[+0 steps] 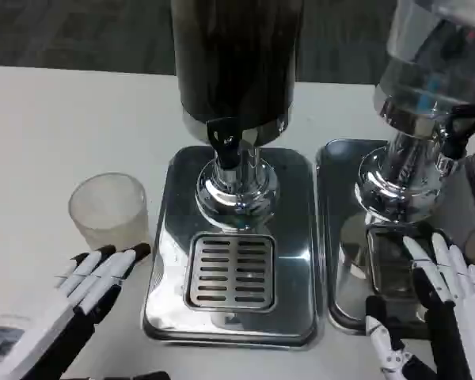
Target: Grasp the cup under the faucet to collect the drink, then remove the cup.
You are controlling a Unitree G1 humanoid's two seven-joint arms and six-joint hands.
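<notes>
While one cup (pixel 109 210) stands beside two dispensers (pixel 236 87), left hand (pixel 95 277) and right hand (pixel 439 305) hold nothing, fingers spread.

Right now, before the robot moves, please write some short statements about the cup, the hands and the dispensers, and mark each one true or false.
1. The cup stands on the white table, left of the dark dispenser. True.
2. The left hand grips the cup. False: its fingers are near the cup, but it holds nothing.
3. The drip grille under the black faucet has nothing on it. True.
4. The right hand rests on the dark dispenser's tray. False: it is over the tray of the clear dispenser, on the right.
5. The cup lies on its side. False: it is upright.
</notes>
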